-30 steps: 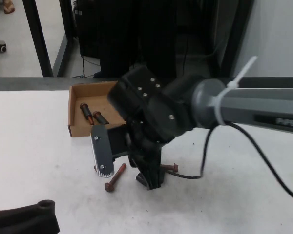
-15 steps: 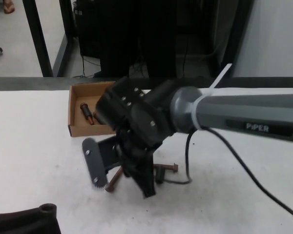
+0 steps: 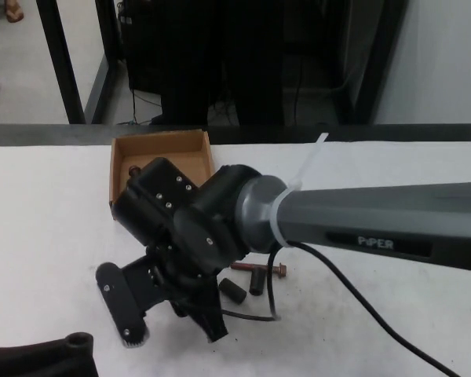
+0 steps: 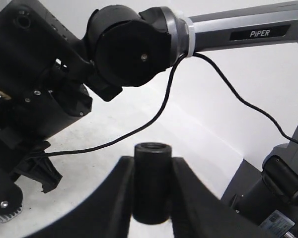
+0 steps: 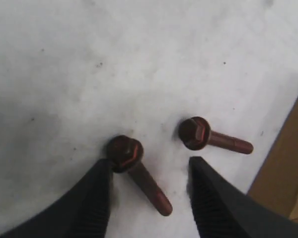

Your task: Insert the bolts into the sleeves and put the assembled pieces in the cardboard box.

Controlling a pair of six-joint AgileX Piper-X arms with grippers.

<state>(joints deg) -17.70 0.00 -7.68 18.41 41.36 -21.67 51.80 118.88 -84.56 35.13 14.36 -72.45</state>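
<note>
While my L gripper is clamped on a black sleeve, open end pointing out past the fingertips, my R gripper sits low over the bench w/ jaws wide open and nothing gripped. One red bolt lies btw the R fingers, head just beside one finger. 2nd bolt lies near it, not touching, close to the cardboard box. Two loose sleeves lie on the bench next to my R arm.
</note>
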